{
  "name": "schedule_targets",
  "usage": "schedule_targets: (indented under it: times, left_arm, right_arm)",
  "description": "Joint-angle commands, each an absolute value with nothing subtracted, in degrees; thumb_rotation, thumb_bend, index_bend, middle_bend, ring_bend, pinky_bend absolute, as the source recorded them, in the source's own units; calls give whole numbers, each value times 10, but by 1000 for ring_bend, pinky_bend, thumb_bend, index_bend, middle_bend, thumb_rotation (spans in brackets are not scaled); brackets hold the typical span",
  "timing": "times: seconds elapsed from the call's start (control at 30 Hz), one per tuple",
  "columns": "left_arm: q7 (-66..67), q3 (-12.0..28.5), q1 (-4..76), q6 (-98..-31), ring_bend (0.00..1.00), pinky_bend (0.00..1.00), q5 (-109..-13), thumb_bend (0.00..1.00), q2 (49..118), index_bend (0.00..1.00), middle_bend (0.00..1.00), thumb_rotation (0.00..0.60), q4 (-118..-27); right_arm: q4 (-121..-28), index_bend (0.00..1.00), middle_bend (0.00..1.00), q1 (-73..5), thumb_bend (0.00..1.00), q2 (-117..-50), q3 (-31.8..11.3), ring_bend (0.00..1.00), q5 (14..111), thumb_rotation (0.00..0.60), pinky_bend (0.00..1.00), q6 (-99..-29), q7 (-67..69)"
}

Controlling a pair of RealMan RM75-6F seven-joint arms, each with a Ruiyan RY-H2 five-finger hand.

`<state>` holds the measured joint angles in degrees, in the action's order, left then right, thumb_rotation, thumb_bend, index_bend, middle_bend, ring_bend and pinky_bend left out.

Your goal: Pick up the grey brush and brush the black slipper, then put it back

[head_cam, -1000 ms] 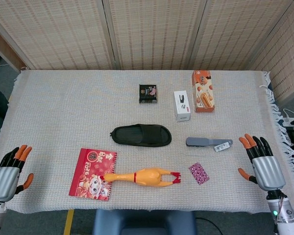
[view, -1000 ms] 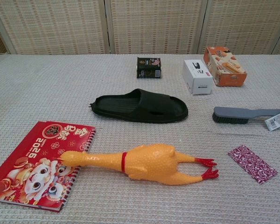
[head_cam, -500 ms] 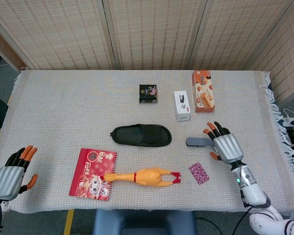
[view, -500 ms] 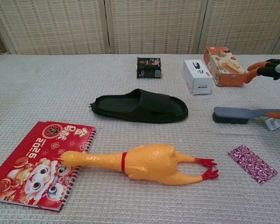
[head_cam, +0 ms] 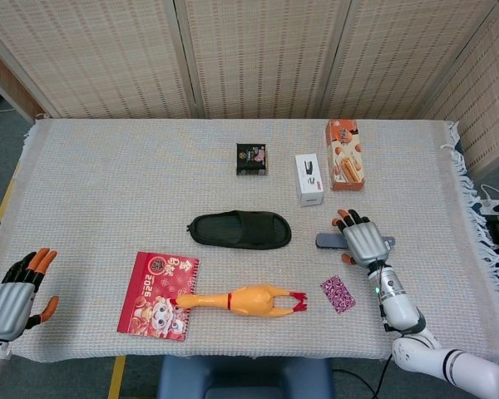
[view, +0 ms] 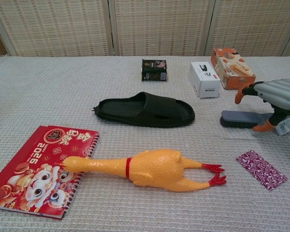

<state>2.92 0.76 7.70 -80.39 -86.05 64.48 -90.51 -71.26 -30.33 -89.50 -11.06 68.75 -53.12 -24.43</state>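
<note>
Here the right hand [view: 273, 99] arches, fingers spread, over the grey brush [view: 241, 118], grasp unclear.

The handle of the grey brush [head_cam: 328, 240] is covered by the right hand [head_cam: 363, 240] above it; only the bristle end is seen beyond the fingertips. Whether the fingers touch the brush cannot be told. In the chest view the right hand [view: 275, 99] is cut off by the picture's edge, and the left hand [head_cam: 12, 291] is partly cropped in the head view
</note>
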Motion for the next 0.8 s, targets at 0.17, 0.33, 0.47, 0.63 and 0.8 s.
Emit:
schedule_targets:
  times: [0.17, 0.33, 0.47, 0.63, 0.8]
  left_arm:
    - [31, 9, 81, -796, 0, 131, -855, 400, 646, 0, 0, 600, -903]
    - [32, 9, 83, -790, 0, 132, -851, 403, 646, 0, 0, 600, -904]
    - [33, 8, 83, -791, 0, 135, -852, 406, 646, 0, 0, 600, -903]
    - [35, 7, 82, -792, 0, 135, -853, 414, 647, 0, 0, 600, -903]
    - [31, 5, 80, -798, 0, 136, -858, 421, 647, 0, 0, 600, -901]
  right_arm:
    - [-682, 334, 182, -318, 132, -916, -109, 146, 682, 600, 354, -533, -232]
    - [-667, 427, 260, -323, 176, -922, -102, 185, 681, 600, 389, -528, -224]
    - [-659, 427, 260, -326, 187, -927, -101, 186, 677, 600, 411, -527, -220]
    - [-655, 491, 307, -328, 232, -929, -98, 260, 682, 600, 486, -535, -215]
    - [-661, 622, 401, -328, 317, -924, -97, 381, 690, 600, 602, -544, -201]
